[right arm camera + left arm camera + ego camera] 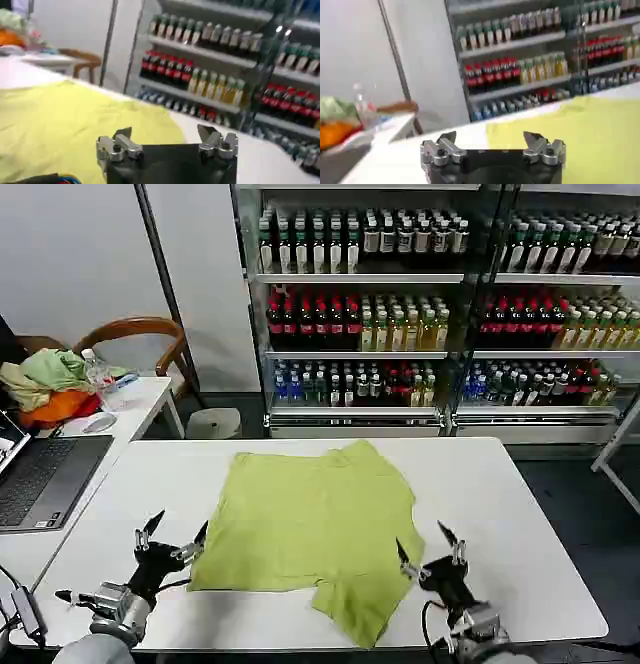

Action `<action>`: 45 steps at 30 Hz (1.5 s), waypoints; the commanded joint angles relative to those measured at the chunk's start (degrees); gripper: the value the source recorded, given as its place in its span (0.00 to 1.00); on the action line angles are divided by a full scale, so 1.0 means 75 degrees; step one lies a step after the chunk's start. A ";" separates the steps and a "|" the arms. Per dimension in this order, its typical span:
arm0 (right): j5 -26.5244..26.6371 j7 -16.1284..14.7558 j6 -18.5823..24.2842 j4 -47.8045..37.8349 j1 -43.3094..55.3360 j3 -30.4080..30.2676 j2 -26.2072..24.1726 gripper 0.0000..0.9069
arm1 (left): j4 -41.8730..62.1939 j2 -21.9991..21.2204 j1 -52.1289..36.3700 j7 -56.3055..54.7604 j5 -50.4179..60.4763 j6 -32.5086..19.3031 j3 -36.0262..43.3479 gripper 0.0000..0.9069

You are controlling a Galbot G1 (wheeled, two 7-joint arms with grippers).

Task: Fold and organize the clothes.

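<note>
A: Big white rectangular table (520,514) fills the scene, and there's one lime yellow-green cotton T-shirt (315,529) lying flat on it, centre stage; its long axis runs from the hem at nine o'clock across to the collar at three o'clock; the fabric is spread out, a sleeve pointing toward six.

B: And the claws?

A: Two of them, both low at the near edge; left gripper (176,542) sits at about eight o'clock of the shirt, just beside its near-left corner; right gripper (428,556) at about four o'clock, just beside the right edge; both have their fingers spread wide with nothing between them.

B: Which is closer?

A: Hard to call, I'd say the right by a whisker, tips still above the cloth; from each claw the shirt lies inward and forward, so the next reach looks like a pinch at each near edge.

B: Anything else?

A: One laptop (40,479) at nine o'clock; one heap of pale green and orange garments (50,384) on the side table, well apart.
</note>
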 commanded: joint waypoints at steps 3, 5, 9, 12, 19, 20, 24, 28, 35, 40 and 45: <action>0.0270 0.0144 -0.0273 0.0183 -0.0542 -0.0420 -0.0187 1.00 | -0.0179 0.0146 0.0327 -0.0361 -0.0817 0.1859 0.0134 1.00; 0.0111 0.0210 -0.0234 0.0094 -0.0536 -0.0537 -0.0126 1.00 | -0.0190 0.0120 0.0347 -0.0460 -0.0832 0.1869 0.0155 1.00; 0.0064 0.0479 -0.0205 -0.0067 -0.0469 -0.0780 -0.0010 1.00 | -0.0115 0.0112 0.0388 -0.0602 -0.0997 0.1919 0.0125 1.00; 0.0113 0.0539 -0.0199 -0.0100 -0.0436 -0.0889 0.0006 1.00 | -0.0142 0.0113 0.0429 -0.0649 -0.1161 0.1956 0.0036 1.00; 0.0320 0.0830 -0.0265 -0.0165 -0.0327 -0.1151 0.0044 1.00 | -0.0113 0.0111 0.0393 -0.0644 -0.1332 0.1930 -0.0035 1.00; 0.0349 0.0892 -0.0270 -0.0179 -0.0330 -0.1190 0.0058 1.00 | -0.0083 0.0106 0.0380 -0.0643 -0.1327 0.1909 -0.0030 1.00; 0.0434 0.1103 -0.0240 -0.0258 -0.0276 -0.1308 0.0097 1.00 | 0.0003 0.0088 0.0320 -0.0642 -0.1342 0.1856 -0.0005 1.00; 0.0521 0.1176 -0.0194 -0.0370 -0.0169 -0.1381 0.0124 1.00 | 0.0070 0.0045 0.0280 -0.0633 -0.1401 0.1749 0.0016 1.00; 0.0867 0.1228 -0.0241 -0.0368 -0.0118 -0.1451 0.0138 0.00 | 0.0094 0.0010 0.0332 -0.0584 -0.1364 0.1704 0.0134 0.04; 0.1121 0.1194 -0.0270 -0.0302 -0.0095 -0.1426 0.0123 0.00 | 0.0041 -0.0017 0.0350 -0.0548 -0.1358 0.1652 0.0216 0.04; 0.1450 0.0933 -0.0248 -0.0360 -0.0001 -0.1373 0.0121 0.00 | 0.0038 -0.0030 0.0340 -0.0500 -0.1350 0.1600 0.0250 0.06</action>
